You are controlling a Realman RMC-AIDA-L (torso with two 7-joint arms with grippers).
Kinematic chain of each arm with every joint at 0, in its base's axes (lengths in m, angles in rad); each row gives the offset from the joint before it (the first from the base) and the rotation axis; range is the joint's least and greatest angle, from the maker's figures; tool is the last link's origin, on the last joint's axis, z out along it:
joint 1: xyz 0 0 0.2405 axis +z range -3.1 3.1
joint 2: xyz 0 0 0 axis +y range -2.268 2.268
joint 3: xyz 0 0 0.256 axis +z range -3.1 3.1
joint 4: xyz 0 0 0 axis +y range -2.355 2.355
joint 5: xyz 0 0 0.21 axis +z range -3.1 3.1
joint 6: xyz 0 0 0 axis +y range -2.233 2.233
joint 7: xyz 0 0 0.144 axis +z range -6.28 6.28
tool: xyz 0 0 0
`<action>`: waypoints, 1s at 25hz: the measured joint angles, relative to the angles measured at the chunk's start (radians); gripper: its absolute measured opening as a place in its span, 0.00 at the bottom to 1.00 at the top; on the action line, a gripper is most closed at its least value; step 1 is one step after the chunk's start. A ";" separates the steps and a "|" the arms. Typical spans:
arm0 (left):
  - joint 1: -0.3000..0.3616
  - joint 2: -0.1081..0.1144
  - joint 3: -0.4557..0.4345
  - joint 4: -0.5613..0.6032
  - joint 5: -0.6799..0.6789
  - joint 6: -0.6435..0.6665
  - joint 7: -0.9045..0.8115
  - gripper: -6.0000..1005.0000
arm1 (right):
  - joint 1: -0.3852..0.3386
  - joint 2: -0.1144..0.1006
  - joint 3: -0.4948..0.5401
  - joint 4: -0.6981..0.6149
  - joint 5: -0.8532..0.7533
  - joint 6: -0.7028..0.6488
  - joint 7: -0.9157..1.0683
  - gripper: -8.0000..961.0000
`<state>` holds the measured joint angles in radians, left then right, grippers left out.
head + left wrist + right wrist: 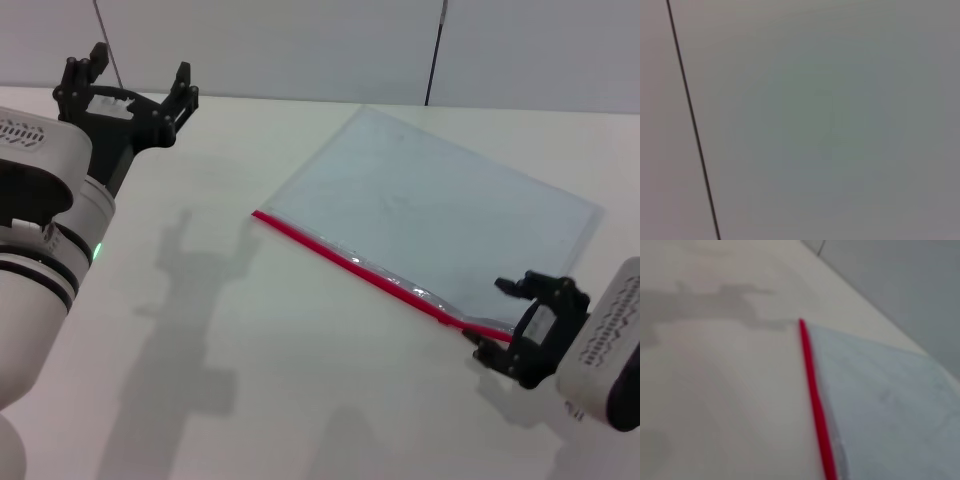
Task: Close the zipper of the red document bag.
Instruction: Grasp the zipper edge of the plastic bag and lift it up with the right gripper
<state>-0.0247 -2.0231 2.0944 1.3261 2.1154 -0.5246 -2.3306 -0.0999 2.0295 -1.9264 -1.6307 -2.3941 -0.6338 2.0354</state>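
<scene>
- The pale blue-grey document bag [440,225] lies flat on the white table [260,350], a little right of centre in the head view, turned at a slant so its corners point away and toward the robot.
- It is a rectangular pouch of translucent pale blue-grey plastic; the tabletop shows faintly through it, and light creases mark its surface.
- The zipper [370,270] is a thin bright red strip along the long edge nearest the robot, running from the bag's left corner down toward its right end.
- In the right wrist view the zipper [816,400] appears as 1 straight red line with the pale bag [885,410] on one side and bare table on the other.
- The right gripper [505,320] sits low at the zipper's right end, its black fingers [490,352] on either side of the red edge; I cannot tell whether they are clenched on it.
- The left gripper [135,85] is raised at the far left, well apart from the bag, its fingers spread and holding nothing.
- The left wrist view shows only a grey wall [830,120] with 1 dark seam.
</scene>
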 joint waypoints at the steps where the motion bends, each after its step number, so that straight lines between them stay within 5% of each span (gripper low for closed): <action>1: 0.000 0.000 -0.001 -0.001 -0.001 0.000 0.000 0.89 | 0.006 0.000 -0.004 0.012 0.000 0.000 0.000 0.69; 16: 0.003 -0.001 -0.002 -0.002 -0.009 -0.006 0.014 0.88 | 0.024 0.002 -0.042 0.051 -0.272 0.022 0.159 0.71; 25: 0.003 -0.002 -0.002 -0.002 -0.009 -0.008 0.014 0.88 | 0.043 0.002 -0.049 0.085 -0.299 0.053 0.193 0.71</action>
<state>-0.0213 -2.0248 2.0923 1.3238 2.1061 -0.5324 -2.3162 -0.0565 2.0310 -1.9751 -1.5457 -2.6935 -0.5805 2.2284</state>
